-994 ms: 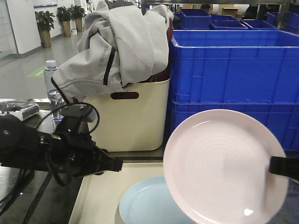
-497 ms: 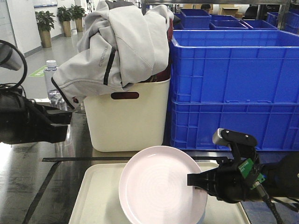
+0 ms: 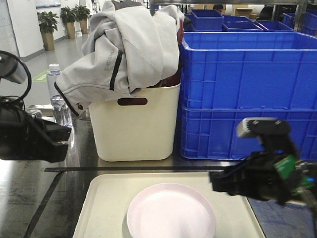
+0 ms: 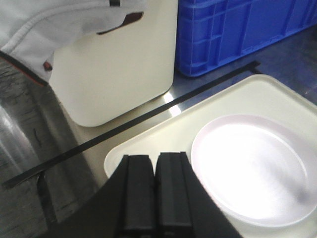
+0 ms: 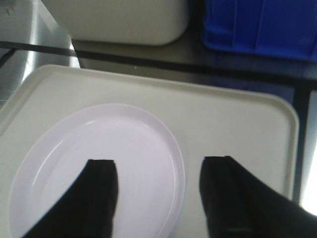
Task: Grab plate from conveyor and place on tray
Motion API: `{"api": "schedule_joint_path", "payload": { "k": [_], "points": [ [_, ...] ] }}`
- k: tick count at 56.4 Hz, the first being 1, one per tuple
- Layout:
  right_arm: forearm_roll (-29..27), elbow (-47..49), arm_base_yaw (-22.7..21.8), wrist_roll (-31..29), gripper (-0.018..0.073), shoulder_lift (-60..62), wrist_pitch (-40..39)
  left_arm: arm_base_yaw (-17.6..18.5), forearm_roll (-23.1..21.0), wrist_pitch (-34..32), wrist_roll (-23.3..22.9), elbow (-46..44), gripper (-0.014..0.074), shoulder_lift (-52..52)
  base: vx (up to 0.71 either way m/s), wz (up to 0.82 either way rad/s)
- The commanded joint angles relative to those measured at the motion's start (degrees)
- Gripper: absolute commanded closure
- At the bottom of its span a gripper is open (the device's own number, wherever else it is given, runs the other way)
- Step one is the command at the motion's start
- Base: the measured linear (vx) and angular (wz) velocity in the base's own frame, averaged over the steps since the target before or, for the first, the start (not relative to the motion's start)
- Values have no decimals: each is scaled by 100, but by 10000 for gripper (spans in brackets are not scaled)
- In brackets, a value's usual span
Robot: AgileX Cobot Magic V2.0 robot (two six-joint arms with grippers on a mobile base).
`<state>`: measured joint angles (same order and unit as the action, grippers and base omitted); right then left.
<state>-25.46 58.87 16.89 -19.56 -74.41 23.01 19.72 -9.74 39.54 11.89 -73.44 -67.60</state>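
Since the earlier frame, right gripper (image 5: 157,191) has released the plate (image 3: 171,210), jaws apart above it. Plate lies flat on tray (image 3: 104,198), lower centre. Left gripper (image 4: 155,193) jaws together, empty.

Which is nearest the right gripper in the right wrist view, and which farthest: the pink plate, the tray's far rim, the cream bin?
1. Pink plate, directly beneath the open right gripper.
2. Tray far rim, beyond the plate.
3. Cream bin, behind the tray, top left.
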Motion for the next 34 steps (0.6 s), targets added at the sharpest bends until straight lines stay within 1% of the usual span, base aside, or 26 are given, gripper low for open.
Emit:
{"api": "schedule_joint_path", "payload": {
  "k": [1,4,5,8,12,16,19,24,28,34],
  "points": [
    [437,204,-34,37,398,873,-2,11,106,-321,-75,6,597,282,0,0],
    [753,198,-34,213,557,1302,190,11,151,-385,-195,302,596,462,0,0],
    [852,184,-34,302,575,1470,230,11,150,-430,-224,387,596,513,0,0],
    [1157,147,-34,585,575,1877,419,11,150,-619,-328,832,596,739,0,0],
    [1615,-44,-34,924,570,2456,503,11,145,-961,-351,1427,596,1119,0,0],
    [2001,-532,-34,1205,569,3062,446,11,111,-1346,-357,2274,596,1578,0,0],
    [2266,-943,-34,1476,568,3415,336,11,30,-1585,-361,2725,596,1880,0,0],
    [2546,-1617,-34,1731,568,3838,60,11,-143,-2018,-361,3506,596,2361,0,0],
    [2665,-2012,-34,1749,568,4018,-290,11,-163,-2370,-361,3951,596,2605,0,0],
    [2684,-2305,-34,1743,568,4123,-610,11,-163,-2468,-361,4236,596,2814,0,0]
  ]
}}
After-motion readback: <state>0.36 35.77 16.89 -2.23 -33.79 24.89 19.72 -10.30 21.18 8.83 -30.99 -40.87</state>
